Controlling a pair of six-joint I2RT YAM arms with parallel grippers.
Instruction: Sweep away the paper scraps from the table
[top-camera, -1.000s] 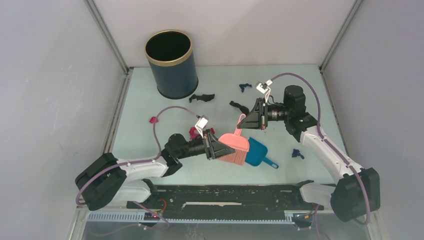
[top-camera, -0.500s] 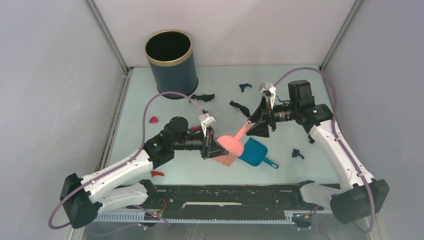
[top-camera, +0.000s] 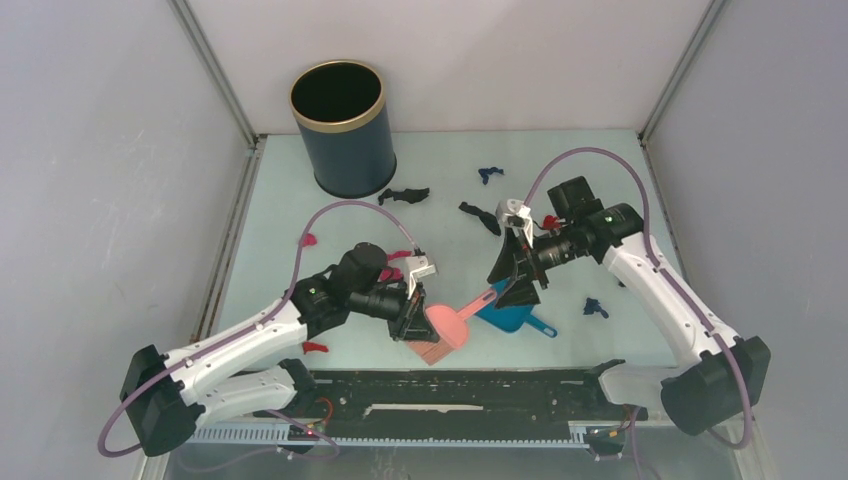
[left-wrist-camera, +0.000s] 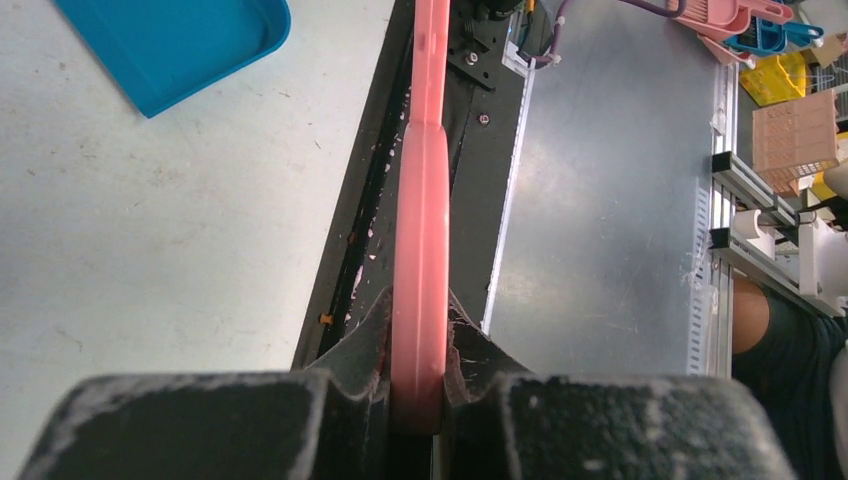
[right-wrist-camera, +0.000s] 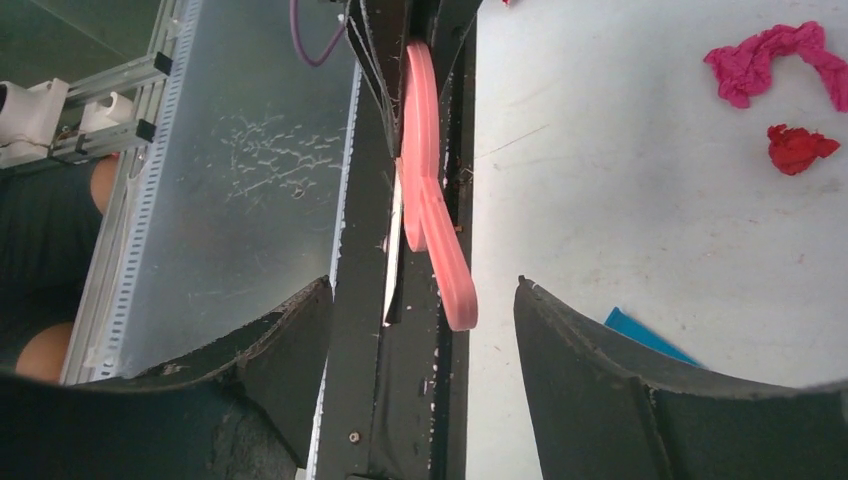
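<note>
Brush handover in hand: left gripper clamps the pink brush by its head, right gripper gapes wide about the handle and likely must close next; paper scraps lie unswept on the table, beyond both claws.

Top view: bright, even, diffuse light from above; faint soft shadows under arms on pale mint-green table; all sharp.
Left wrist view: left gripper soft, grainy at near edge; pink plastic hand brush crisp; dull sheen on grey metal sheet.
Right wrist view: right gripper dark, blurred.
</note>
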